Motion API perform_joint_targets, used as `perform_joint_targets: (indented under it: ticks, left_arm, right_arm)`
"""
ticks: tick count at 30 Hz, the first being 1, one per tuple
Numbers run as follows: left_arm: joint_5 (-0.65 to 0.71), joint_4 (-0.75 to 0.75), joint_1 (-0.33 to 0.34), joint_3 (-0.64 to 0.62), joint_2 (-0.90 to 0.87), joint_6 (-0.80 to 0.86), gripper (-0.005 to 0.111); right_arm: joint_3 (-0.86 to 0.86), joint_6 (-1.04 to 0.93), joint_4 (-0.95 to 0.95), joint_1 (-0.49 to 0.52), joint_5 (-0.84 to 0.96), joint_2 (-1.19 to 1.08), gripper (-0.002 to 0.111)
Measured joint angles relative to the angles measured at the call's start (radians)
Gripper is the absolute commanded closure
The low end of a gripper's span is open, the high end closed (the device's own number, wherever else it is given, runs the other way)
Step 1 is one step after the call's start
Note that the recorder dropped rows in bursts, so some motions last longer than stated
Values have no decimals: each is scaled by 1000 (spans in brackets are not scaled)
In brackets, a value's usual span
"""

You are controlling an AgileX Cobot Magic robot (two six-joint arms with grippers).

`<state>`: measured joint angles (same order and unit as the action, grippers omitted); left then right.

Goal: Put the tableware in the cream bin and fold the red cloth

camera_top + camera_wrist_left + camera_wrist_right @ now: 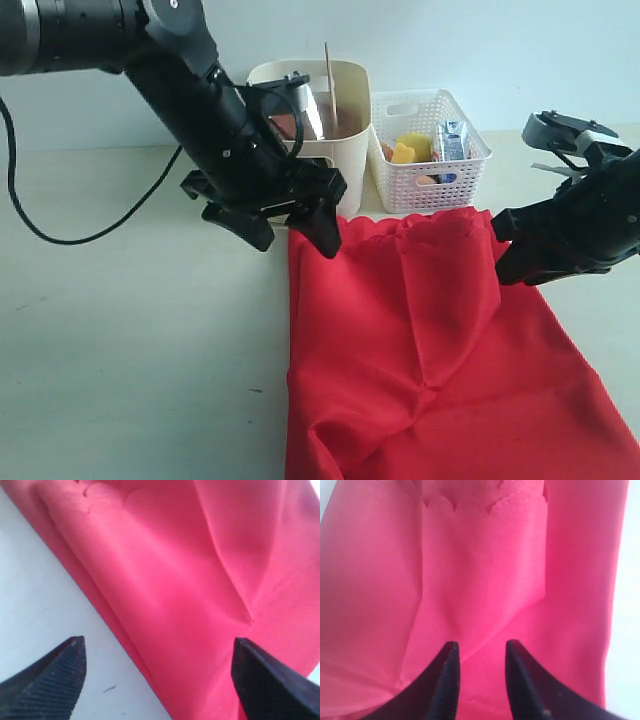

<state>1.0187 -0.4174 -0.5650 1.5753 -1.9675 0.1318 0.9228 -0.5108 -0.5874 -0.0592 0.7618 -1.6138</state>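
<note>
The red cloth lies doubled over on the table, its scalloped far edge just short of the bins. My left gripper hangs wide open at the cloth's far left corner. Its fingers straddle the cloth's left edge and hold nothing. My right gripper is at the far right corner, open by a narrow gap just above the fabric, with nothing in it. The cream bin holds pale chopsticks standing up, a brown plate and a silver knife. The other tableware is hidden.
A white lattice basket stands right of the cream bin, holding yellow food and a blue-and-white carton. A black cable trails over the table at far left. Bare pale table lies left of the cloth.
</note>
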Motion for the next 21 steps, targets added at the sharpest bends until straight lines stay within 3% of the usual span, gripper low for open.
perform_joint_targets:
  ticks: [6, 13, 21]
  left_arm:
    - [-104, -60, 22, -66, -39, 10, 31]
    - [-141, -274, 27, -72, -128, 135, 31]
    - [-192, -293, 27, -72, -177, 153, 31]
  right_arm:
    - [0, -2, 0, 0, 11, 0, 76]
    - [0, -2, -2, 0, 27, 0, 76]
    - [0, -2, -4, 0, 29, 0, 76]
